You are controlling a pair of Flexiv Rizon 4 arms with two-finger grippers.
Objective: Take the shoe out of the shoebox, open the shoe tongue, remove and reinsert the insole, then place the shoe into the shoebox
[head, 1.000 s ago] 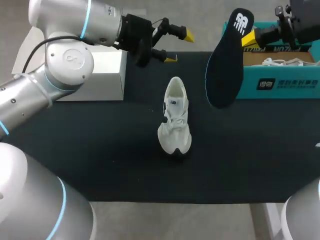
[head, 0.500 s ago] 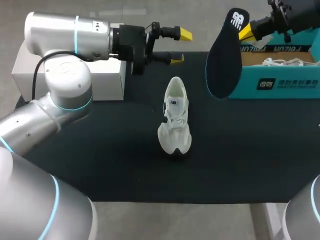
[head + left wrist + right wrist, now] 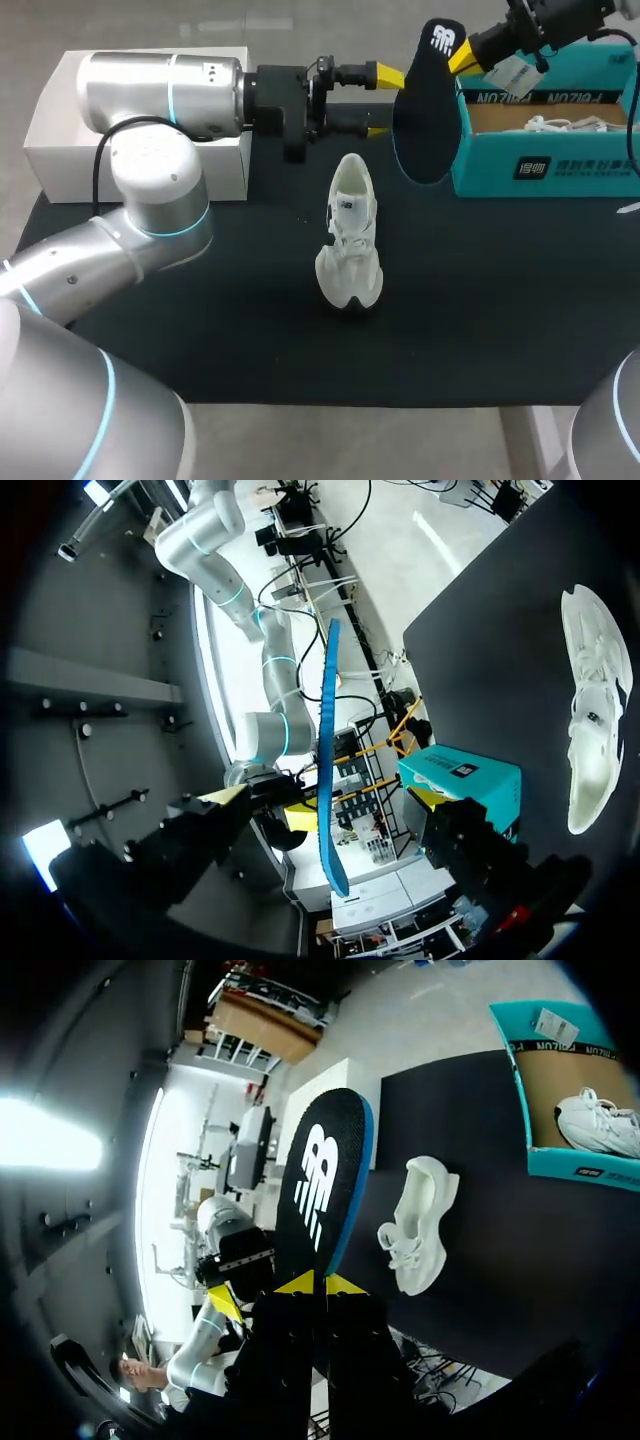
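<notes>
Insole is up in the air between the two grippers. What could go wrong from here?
1. The right gripper pinches the insole by one end only; the long free part could swing or slip.
2. The left gripper is open around the insole's edge; closing off-centre might twist it during a handover.
3. The shoe sits unheld, so pushing the insole in could tip or shove it.

Black table [image 3: 480,320] w/ white shoe [image 3: 350,240] mid, teal shoebox [image 3: 560,165] rear right, white box [image 3: 55,140] rear left.

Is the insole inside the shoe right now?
Out: the right gripper holds the insole in the air, apart from the white shoe.
</notes>
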